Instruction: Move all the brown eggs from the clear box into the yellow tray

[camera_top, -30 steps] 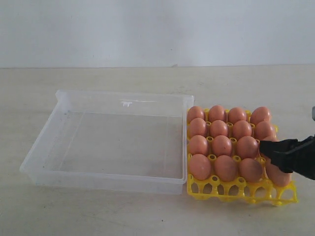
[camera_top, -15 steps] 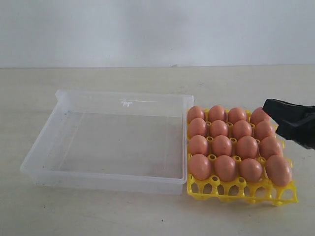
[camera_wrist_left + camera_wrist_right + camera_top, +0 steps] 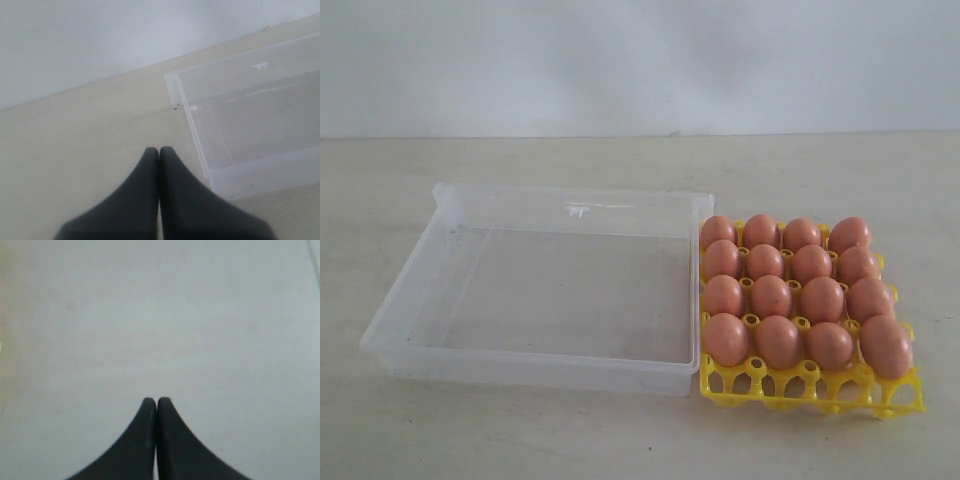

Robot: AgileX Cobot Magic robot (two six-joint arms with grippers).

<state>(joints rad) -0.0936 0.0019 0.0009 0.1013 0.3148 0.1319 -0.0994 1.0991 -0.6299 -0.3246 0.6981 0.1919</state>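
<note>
My left gripper (image 3: 159, 151) is pinched shut, empty, clear box (image 3: 260, 175) near, just ahead of the tips. Right gripper (image 3: 156, 401) also closed, empty. Brown eggs (image 3: 770, 296) fill the yellow tray (image 3: 760, 386).

Plain pale grey-white wall (image 3: 640, 60) behind a matte beige tabletop (image 3: 570, 430), in soft, even, near-shadowless light.

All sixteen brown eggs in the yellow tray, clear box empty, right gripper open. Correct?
Not quite: the right gripper is shut, as the right wrist view shows. The brown eggs do fill the yellow tray and the clear box is empty.
</note>
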